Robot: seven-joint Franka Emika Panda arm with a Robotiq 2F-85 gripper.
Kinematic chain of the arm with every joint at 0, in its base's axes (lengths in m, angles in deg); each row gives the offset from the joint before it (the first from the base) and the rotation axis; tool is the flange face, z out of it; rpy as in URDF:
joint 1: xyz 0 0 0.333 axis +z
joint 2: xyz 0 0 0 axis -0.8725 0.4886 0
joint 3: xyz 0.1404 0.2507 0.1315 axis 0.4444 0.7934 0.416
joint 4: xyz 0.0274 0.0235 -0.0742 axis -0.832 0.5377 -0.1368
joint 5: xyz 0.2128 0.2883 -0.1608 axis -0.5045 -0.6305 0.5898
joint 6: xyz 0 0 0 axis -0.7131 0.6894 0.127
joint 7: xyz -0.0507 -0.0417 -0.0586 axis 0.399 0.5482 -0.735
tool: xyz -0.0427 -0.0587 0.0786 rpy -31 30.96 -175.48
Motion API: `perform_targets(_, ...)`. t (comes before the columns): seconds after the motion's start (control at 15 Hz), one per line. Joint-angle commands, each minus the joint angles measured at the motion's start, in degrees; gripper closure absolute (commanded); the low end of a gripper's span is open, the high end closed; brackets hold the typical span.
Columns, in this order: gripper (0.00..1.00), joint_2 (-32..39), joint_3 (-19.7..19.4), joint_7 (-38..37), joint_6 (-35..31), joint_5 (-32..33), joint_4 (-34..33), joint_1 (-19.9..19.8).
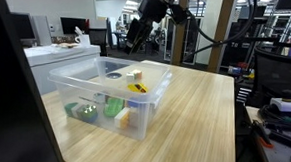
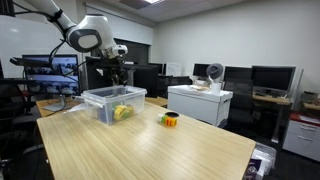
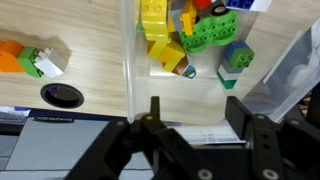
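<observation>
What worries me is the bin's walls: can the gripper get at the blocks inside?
Probably yes. The bin is open on top, the gripper hangs above it with jaws apart, and nothing covers the blocks.

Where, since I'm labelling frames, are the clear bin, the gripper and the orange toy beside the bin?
clear bin [image 1: 157, 102]: exterior view, side wall.
gripper [image 3: 197, 108]: wrist view, between its fingertips.
orange toy [image 2: 170, 118]: exterior view, its middle.
</observation>
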Motion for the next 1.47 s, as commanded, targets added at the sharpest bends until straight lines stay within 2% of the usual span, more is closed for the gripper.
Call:
perform_targets(0.0, 0.02, -0.01, -3.12, 1.82, -0.45, -0.75, -0.89, 0.33)
perform_targets(0.53, 0.0, 8.9, -10.98, 0.09, -0.48, 0.69, -11.26, -5.6)
perform_targets(0.73, 0.0, 12.39, -12.84, 2.07, -1.05, 1.31, -12.81, -6.68)
perform_targets(1.2, 0.0, 19.12, -12.9, 6.84, -5.58, 7.24, -11.79, -5.48)
perform_targets(1.27, 0.0, 21.12, -13.13, 7.77, -7.28, 9.79, -11.84, -4.81)
perform_targets(1.33, 0.0, 21.48, -10.08, 6.4, -8.25, 14.03, -11.78, -7.84)
perform_targets(1.4, 0.0, 22.52, -10.08, 6.1, -9.39, 17.18, -11.91, -7.79)
